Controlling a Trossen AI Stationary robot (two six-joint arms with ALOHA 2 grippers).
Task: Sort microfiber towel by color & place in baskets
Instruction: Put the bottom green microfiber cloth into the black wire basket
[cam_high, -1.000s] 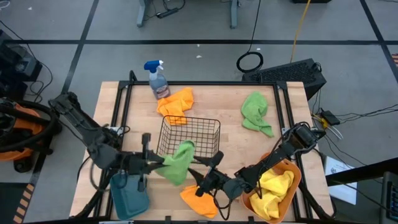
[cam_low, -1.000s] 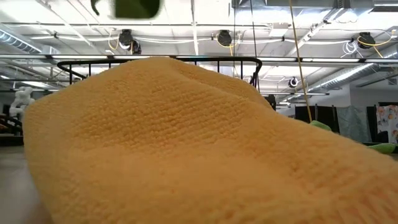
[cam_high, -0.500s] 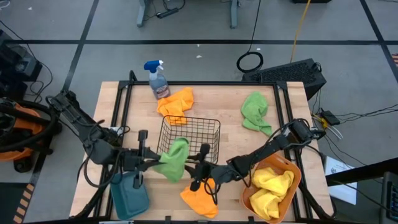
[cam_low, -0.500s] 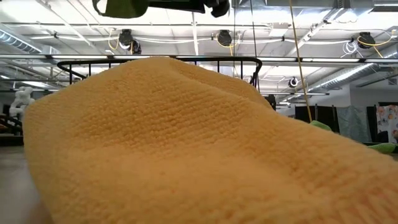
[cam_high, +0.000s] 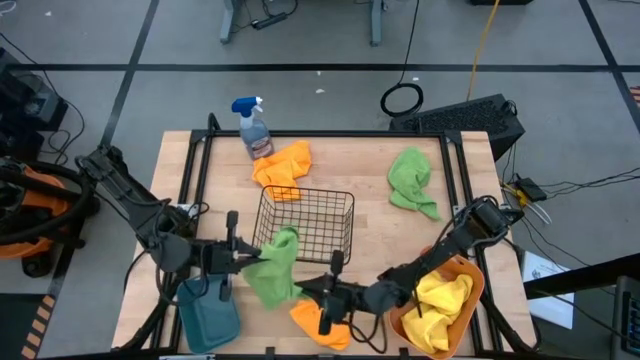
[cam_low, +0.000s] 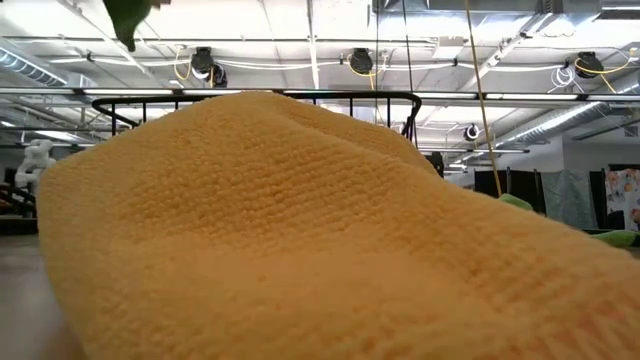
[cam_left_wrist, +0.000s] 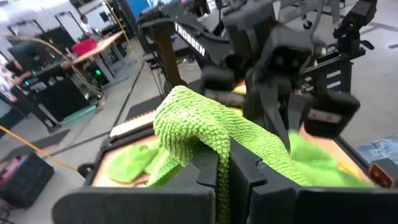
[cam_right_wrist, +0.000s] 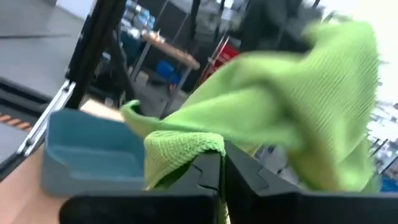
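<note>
A green towel (cam_high: 275, 265) hangs above the table's near side, between the teal tub (cam_high: 208, 315) and the black wire basket (cam_high: 305, 218). My left gripper (cam_high: 247, 262) is shut on it from the left and my right gripper (cam_high: 303, 289) from the right. In the low view only a green scrap (cam_low: 130, 15) of it shows at the top. An orange towel (cam_high: 322, 322) lies on the table under the right gripper and fills the low view (cam_low: 300, 230). The orange tub (cam_high: 462, 272) holds yellow towels (cam_high: 440, 300). My left gripper pinches a bunched fold of the green towel (cam_left_wrist: 205, 140) between its two fingers, coming level from the table's left. The cloth drapes over the fingers (cam_left_wrist: 211, 171) and hangs clear of the table. My right gripper pinches a folded edge of the green towel (cam_right_wrist: 186, 146) between its two shut fingers (cam_right_wrist: 239, 171), coming level from the table's right. The rest of the cloth rises slack beyond the fingers toward the left gripper.
A spray bottle (cam_high: 252, 125) stands at the far edge beside another orange towel (cam_high: 283, 165). A second green towel (cam_high: 410, 180) lies at the far right. The teal tub (cam_right_wrist: 93, 155) sits just below and to the left of the held towel.
My right gripper swung in toward the hanging green towel, turned at the wrist, and shut on the towel's near-right edge. The left gripper has kept its hold; the towel now hangs a little lower and spans the two grippers.
</note>
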